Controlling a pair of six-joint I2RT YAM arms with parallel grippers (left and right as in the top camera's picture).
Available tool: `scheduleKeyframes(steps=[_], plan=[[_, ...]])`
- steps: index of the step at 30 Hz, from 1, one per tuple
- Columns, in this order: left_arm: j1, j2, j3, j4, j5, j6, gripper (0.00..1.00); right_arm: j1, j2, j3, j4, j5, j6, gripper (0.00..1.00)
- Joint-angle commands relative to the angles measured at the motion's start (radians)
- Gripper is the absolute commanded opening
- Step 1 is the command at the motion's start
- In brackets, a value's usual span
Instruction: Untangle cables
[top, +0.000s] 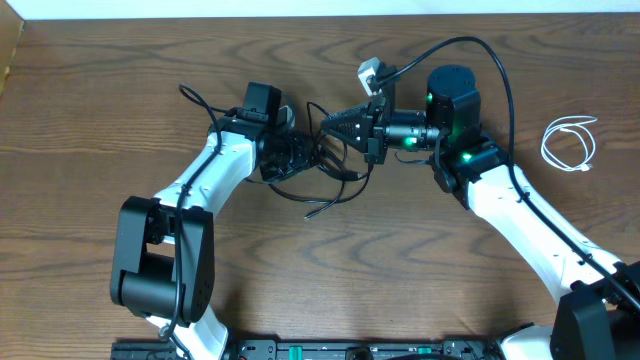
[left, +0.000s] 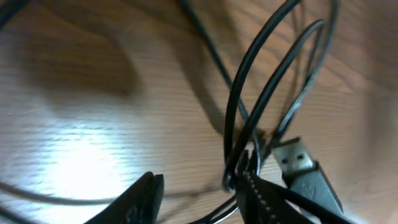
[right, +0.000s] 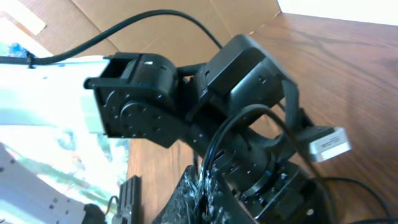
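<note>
dark wood-grain table (top: 100, 120); black cable (top: 340, 175) hanging in loose tangled loops from the right gripper above mid-table, white cable (top: 568, 143) lying coiled flat on it at far right, well apart from the black one

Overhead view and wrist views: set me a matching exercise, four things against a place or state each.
Things:
1. white cable
2. black cable
3. left gripper
4. right gripper

Places or states:
A. fingers apart
B. lying alone, far right
C. tangled in the middle
D. fingers shut on the black cable

Pairs: 1-B, 2-C, 3-A, 4-D
</note>
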Motion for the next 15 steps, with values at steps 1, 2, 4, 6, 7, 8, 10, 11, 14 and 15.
scheduleKeyframes(steps=[1, 2, 4, 6, 7, 8, 10, 11, 14, 15], plan=[[-0.002, 0.015, -0.004, 0.029, 0.085, -0.004, 0.46, 0.000, -0.022, 0.016, 0.006, -0.040, 0.014, 0.02], [-0.002, 0.015, -0.004, 0.034, 0.086, -0.017, 0.46, 0.000, -0.022, 0.016, 0.009, -0.045, 0.014, 0.01], [-0.002, 0.017, -0.004, 0.042, 0.083, -0.021, 0.46, 0.001, -0.022, 0.016, 0.019, -0.056, 0.018, 0.02], [-0.002, 0.024, -0.004, 0.046, 0.080, -0.021, 0.46, 0.000, -0.022, 0.016, 0.041, -0.071, 0.038, 0.01], [-0.002, 0.030, -0.004, 0.049, 0.079, -0.021, 0.46, 0.000, -0.022, 0.016, 0.054, -0.079, 0.048, 0.02], [-0.002, 0.040, -0.004, 0.051, 0.079, -0.021, 0.46, 0.000, -0.022, 0.016, 0.074, -0.092, 0.062, 0.02], [-0.002, 0.058, -0.004, 0.056, 0.079, -0.021, 0.46, 0.000, -0.022, 0.016, 0.102, -0.100, 0.085, 0.02], [-0.002, 0.070, -0.004, 0.058, 0.079, -0.021, 0.46, 0.000, -0.022, 0.016, 0.118, -0.102, 0.099, 0.01], [-0.002, 0.105, -0.004, 0.068, 0.079, -0.020, 0.45, 0.000, -0.022, 0.016, 0.140, -0.103, 0.103, 0.02], [-0.002, 0.113, -0.004, 0.071, 0.079, -0.016, 0.40, 0.000, -0.022, 0.016, 0.141, -0.102, 0.103, 0.02]])
